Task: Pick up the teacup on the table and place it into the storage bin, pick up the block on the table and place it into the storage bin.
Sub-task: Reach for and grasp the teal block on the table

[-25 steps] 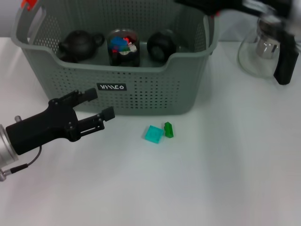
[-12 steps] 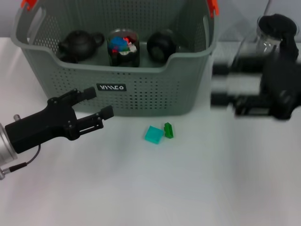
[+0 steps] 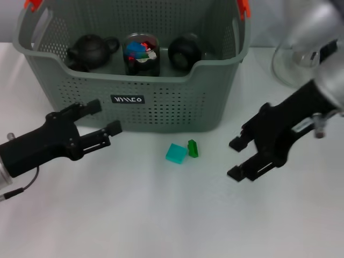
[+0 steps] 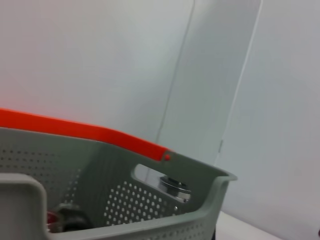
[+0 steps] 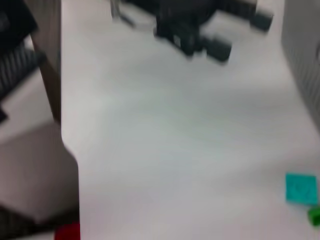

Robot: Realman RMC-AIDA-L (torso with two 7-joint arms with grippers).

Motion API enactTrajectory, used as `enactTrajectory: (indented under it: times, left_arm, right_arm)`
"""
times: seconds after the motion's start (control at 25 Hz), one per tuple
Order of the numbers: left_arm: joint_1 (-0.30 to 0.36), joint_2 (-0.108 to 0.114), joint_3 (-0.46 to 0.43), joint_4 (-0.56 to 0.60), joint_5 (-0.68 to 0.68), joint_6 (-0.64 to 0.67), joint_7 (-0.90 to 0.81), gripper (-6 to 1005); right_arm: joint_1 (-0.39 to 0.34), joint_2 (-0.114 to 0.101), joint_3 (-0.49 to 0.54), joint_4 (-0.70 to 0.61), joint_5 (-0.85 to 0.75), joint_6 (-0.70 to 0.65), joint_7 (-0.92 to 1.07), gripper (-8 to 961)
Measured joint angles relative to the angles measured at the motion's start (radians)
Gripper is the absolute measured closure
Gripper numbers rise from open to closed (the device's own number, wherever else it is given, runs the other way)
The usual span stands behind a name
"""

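The grey storage bin [image 3: 161, 110] stands at the back of the table; its rim [image 4: 200, 172] and orange clip fill the left wrist view. No teacup stands on the table. A round black cup-like vessel [image 3: 184, 51] sits inside the bin at its right end. A teal block [image 3: 176, 153] [image 5: 301, 188] and a small green block [image 3: 193, 148] [image 5: 314, 215] lie on the table just in front of the bin. My right gripper [image 3: 234, 158] hangs open a little to the right of the blocks. My left gripper [image 3: 105, 116] is open, raised above the table, by the bin's front left.
Inside the bin there are also a black teapot [image 3: 91, 49] and a glass jar of coloured pieces [image 3: 141, 54]. A glass pitcher [image 3: 285, 67] stands at the back right, partly behind my right arm. In the right wrist view my left gripper [image 5: 200, 30] shows far off.
My right arm has swung from above the bin's right end down to a height well above the table, right of the blocks. My left gripper has drawn back slightly to the left.
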Motion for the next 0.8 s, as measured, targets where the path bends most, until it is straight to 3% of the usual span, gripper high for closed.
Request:
enactTrajectory:
  times: [0.28,0.52,0.8]
  left_arm:
    - [0.017,0.000,-0.028,0.002,-0.001,0.015,0.002,170]
    - [0.019,0.000,-0.028,-0.002,-0.001,0.010,0.007,170]
    - [0.032,-0.001,-0.042,0.001,0.003,0.002,0.008,170]
  right_arm:
    - [0.125,0.000,-0.160,0.171,-0.112,0.106,0.025,297]
    - [0.145,0.003,-0.323,0.208,-0.143,0.215,0.025,298]
    - [0.154,0.009,-0.413,0.232,-0.145,0.361,0.033,298]
